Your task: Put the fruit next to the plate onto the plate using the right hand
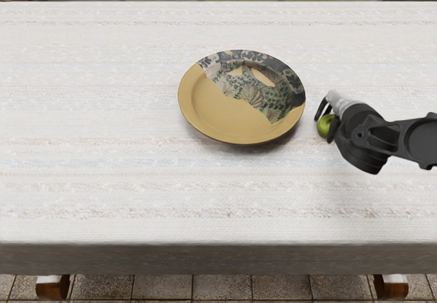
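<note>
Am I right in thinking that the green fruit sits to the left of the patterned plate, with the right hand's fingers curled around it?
Not quite: the side is wrong. The head view shows the green fruit to the right of the plate, just off its rim, not to the left. The rest holds: the right hand has its fingers curled around the fruit.

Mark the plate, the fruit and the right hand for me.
plate (212,108): head view, bare yellow centre.
fruit (326,125): head view, exposed green skin.
right hand (347,120): head view, dark middle of hand.
</note>
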Action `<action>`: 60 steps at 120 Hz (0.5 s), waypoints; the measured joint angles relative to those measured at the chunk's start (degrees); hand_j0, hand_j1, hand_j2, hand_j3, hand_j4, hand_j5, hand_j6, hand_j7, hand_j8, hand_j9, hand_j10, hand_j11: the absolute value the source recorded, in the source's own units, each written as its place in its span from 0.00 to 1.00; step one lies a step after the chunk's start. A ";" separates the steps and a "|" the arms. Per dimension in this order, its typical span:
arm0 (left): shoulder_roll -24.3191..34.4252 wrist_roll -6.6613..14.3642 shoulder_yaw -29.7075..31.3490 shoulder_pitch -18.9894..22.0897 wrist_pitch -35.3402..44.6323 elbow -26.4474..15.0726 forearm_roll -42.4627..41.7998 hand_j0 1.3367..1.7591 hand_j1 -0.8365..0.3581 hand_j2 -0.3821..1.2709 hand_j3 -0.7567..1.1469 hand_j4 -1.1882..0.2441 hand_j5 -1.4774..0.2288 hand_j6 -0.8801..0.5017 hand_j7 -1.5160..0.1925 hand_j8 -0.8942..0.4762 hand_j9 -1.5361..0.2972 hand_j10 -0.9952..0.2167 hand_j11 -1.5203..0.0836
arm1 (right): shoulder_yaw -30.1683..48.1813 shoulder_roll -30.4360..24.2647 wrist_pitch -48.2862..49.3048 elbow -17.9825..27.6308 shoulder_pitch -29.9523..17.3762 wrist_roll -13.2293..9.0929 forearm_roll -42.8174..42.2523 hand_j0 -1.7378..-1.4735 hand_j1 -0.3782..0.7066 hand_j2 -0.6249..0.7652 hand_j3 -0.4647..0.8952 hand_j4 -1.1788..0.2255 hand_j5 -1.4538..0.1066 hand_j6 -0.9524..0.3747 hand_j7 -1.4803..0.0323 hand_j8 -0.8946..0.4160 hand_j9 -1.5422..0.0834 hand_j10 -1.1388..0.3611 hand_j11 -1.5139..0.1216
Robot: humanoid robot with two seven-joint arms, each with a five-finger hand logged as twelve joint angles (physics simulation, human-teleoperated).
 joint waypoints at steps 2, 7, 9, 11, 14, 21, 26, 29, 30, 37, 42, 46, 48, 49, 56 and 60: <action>0.00 0.00 0.00 0.00 0.00 0.00 0.00 0.76 0.99 0.23 0.40 0.83 0.87 0.64 0.89 0.65 0.84 0.82 0.95 | 0.09 -0.17 0.05 0.03 0.04 0.01 0.04 0.32 0.59 0.66 0.34 0.32 0.29 0.36 0.34 0.39 0.33 0.36 0.29; 0.00 0.00 0.00 0.00 0.00 0.00 0.00 0.76 0.99 0.23 0.40 0.83 0.87 0.64 0.89 0.65 0.84 0.82 0.95 | 0.35 -0.62 0.19 0.08 0.14 0.03 0.15 0.31 0.59 0.67 0.34 0.32 0.29 0.37 0.34 0.40 0.32 0.36 0.28; 0.00 0.00 -0.01 0.00 0.00 0.00 0.00 0.76 0.99 0.23 0.40 0.83 0.87 0.64 0.89 0.65 0.84 0.82 0.95 | 0.50 -0.84 0.26 0.09 0.15 0.04 0.18 0.31 0.59 0.67 0.34 0.32 0.28 0.37 0.34 0.40 0.32 0.36 0.28; 0.00 0.00 0.00 0.00 0.00 0.00 0.00 0.76 0.99 0.23 0.40 0.83 0.87 0.64 0.89 0.65 0.84 0.82 0.95 | 0.64 -1.06 0.36 0.11 0.17 0.05 0.20 0.31 0.59 0.67 0.34 0.32 0.28 0.37 0.33 0.40 0.31 0.37 0.27; 0.00 0.00 0.00 0.00 0.00 0.00 0.00 0.76 0.99 0.23 0.40 0.83 0.87 0.64 0.89 0.65 0.84 0.82 0.95 | 0.88 -1.37 0.49 0.12 0.21 0.06 0.23 0.31 0.60 0.68 0.34 0.32 0.27 0.37 0.33 0.41 0.31 0.37 0.27; 0.00 0.00 -0.01 0.00 0.00 0.00 0.00 0.76 0.99 0.23 0.40 0.83 0.87 0.64 0.89 0.65 0.84 0.82 0.95 | 1.65 -2.21 0.99 0.15 0.27 0.05 0.29 0.30 0.60 0.69 0.34 0.32 0.26 0.38 0.32 0.41 0.29 0.37 0.25; 0.00 0.00 -0.01 0.00 0.00 0.00 0.00 0.76 0.99 0.23 0.40 0.83 0.87 0.64 0.89 0.65 0.84 0.82 0.95 | 2.15 -2.86 1.69 0.16 0.45 0.04 0.33 0.30 0.61 0.71 0.34 0.32 0.25 0.38 0.31 0.42 0.28 0.37 0.24; 0.00 0.00 -0.02 0.00 0.00 0.00 0.00 0.76 0.99 0.23 0.40 0.83 0.87 0.64 0.89 0.65 0.84 0.82 0.95 | 2.53 -3.17 2.14 0.17 0.60 0.05 0.38 0.30 0.62 0.73 0.34 0.31 0.23 0.39 0.31 0.42 0.27 0.38 0.23; 0.00 0.00 -0.02 0.00 0.00 0.00 0.00 0.76 0.99 0.23 0.40 0.83 0.87 0.64 0.89 0.65 0.84 0.82 0.95 | 2.69 -3.27 2.28 0.17 0.64 0.04 0.39 0.30 0.62 0.74 0.34 0.31 0.23 0.39 0.31 0.42 0.27 0.38 0.22; 0.00 0.00 -0.02 0.00 0.00 0.00 0.00 0.76 0.99 0.23 0.40 0.83 0.87 0.64 0.89 0.65 0.84 0.82 0.95 | 4.04 -4.15 3.65 0.20 0.87 0.01 0.43 0.30 0.63 0.76 0.34 0.30 0.21 0.39 0.29 0.43 0.26 0.38 0.22; 0.00 0.00 -0.02 0.00 0.00 0.00 0.00 0.76 0.99 0.23 0.40 0.83 0.87 0.64 0.89 0.65 0.84 0.82 0.95 | 4.92 -4.60 4.61 0.22 1.09 0.00 0.49 0.30 0.63 0.77 0.34 0.30 0.20 0.40 0.29 0.44 0.25 0.38 0.21; 0.00 0.00 -0.02 0.00 0.00 0.00 0.00 0.76 0.99 0.23 0.40 0.83 0.87 0.64 0.89 0.65 0.84 0.82 0.95 | 5.42 -4.95 5.27 0.25 1.39 0.01 0.53 0.30 0.62 0.76 0.34 0.30 0.19 0.40 0.28 0.44 0.24 0.38 0.20; 0.00 0.00 -0.02 0.00 0.00 0.00 0.00 0.76 0.99 0.23 0.40 0.83 0.87 0.64 0.89 0.65 0.84 0.82 0.95 | 5.62 -5.16 5.54 0.27 1.59 0.01 0.56 0.30 0.62 0.75 0.34 0.30 0.19 0.40 0.28 0.44 0.24 0.38 0.20; 0.00 0.00 -0.02 0.00 0.00 0.00 0.00 0.76 0.99 0.23 0.40 0.83 0.87 0.64 0.89 0.65 0.84 0.82 0.95 | 5.71 -5.25 5.68 0.27 1.70 0.01 0.56 0.30 0.61 0.74 0.34 0.30 0.19 0.40 0.28 0.43 0.24 0.38 0.20; 0.00 0.00 -0.02 0.00 0.00 0.00 0.00 0.76 0.99 0.23 0.40 0.83 0.87 0.64 0.89 0.65 0.84 0.82 0.95 | 6.63 -6.04 6.91 0.31 2.34 0.00 0.57 0.30 0.59 0.71 0.34 0.29 0.18 0.40 0.27 0.43 0.23 0.37 0.19; 0.00 0.00 -0.02 0.00 0.00 0.00 0.00 0.76 0.99 0.23 0.40 0.83 0.87 0.64 0.89 0.65 0.84 0.82 0.95 | 7.33 -6.49 7.72 0.32 2.60 -0.02 0.57 0.30 0.59 0.71 0.34 0.29 0.18 0.40 0.27 0.43 0.23 0.37 0.19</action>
